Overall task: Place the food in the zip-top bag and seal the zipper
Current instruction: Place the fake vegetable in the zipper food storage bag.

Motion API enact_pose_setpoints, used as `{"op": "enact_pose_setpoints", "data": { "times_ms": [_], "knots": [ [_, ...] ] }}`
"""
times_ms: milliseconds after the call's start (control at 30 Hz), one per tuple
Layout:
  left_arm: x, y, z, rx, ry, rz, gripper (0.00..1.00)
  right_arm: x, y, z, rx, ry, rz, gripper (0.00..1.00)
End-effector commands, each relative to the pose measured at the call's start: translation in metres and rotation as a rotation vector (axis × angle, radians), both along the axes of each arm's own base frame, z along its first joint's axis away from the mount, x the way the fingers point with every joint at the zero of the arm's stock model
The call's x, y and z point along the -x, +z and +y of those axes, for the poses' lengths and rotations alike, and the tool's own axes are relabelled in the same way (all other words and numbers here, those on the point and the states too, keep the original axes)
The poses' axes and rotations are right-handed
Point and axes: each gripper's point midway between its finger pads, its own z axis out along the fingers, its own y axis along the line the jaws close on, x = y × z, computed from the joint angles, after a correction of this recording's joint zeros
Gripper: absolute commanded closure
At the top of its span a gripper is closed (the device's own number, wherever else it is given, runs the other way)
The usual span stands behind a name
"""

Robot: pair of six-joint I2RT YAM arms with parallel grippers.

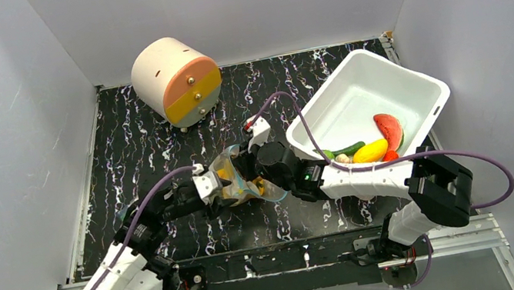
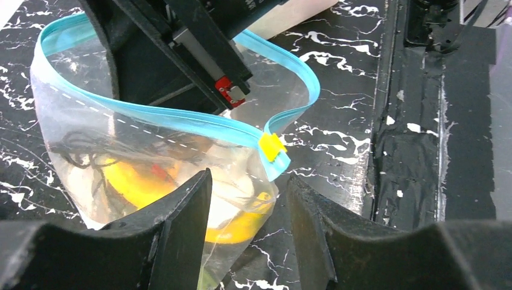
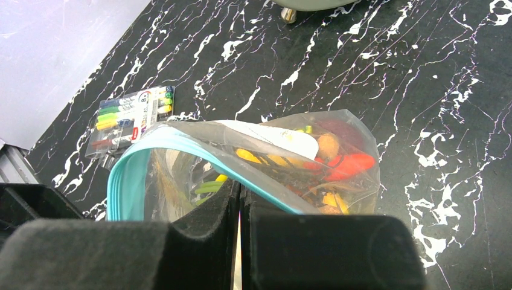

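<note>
Clear zip-top bag (image 1: 242, 181), slumped upright with its mouth open. The teal-blue zipper (image 2: 181, 119) was unsealed and curved in a loop, with the yellow slider (image 2: 271, 147) at one end. Inside lay a yellow food piece (image 2: 130, 184) and a red chili (image 3: 353, 164). Further food (image 1: 371, 149) lay in the white tub (image 1: 354, 87).

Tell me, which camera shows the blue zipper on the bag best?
The left wrist view: the zipper loops wide open, almost whole. The right wrist view shows one curved stretch. In the top view the bag is small, the zipper barely visible.
</note>
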Motion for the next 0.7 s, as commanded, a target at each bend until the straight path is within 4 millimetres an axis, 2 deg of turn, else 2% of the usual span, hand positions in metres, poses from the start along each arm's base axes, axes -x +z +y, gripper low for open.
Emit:
{"op": "enact_pose_setpoints", "data": {
  "times_ms": [0, 133, 267, 300, 400, 567, 667],
  "knots": [
    [-0.013, 0.01, -0.003, 0.022, 0.03, -0.063, 0.54, -0.007, 0.031, 0.005, -0.081, -0.018, -0.032, 1.0],
    [-0.019, 0.011, -0.004, 0.03, 0.048, -0.074, 0.6, -0.005, 0.032, 0.007, -0.08, -0.001, -0.035, 1.0],
    [-0.022, 0.015, -0.004, 0.036, 0.056, -0.095, 0.76, -0.002, 0.037, 0.008, -0.082, 0.021, -0.035, 0.99],
    [-0.023, 0.017, -0.004, 0.04, 0.058, -0.099, 0.8, 0.0, 0.039, 0.008, -0.084, 0.027, -0.036, 0.97],
    [-0.023, 0.022, -0.005, 0.065, 0.073, -0.091, 1.0, 0.005, 0.048, 0.007, -0.079, 0.062, -0.054, 0.88],
    [-0.015, 0.024, -0.007, 0.086, 0.054, -0.053, 1.0, 0.015, 0.066, -0.013, -0.032, 0.082, -0.092, 0.71],
    [-0.013, 0.025, -0.006, 0.087, 0.056, -0.041, 1.0, 0.031, 0.075, -0.024, 0.005, 0.155, -0.126, 0.62]
  ]
}}
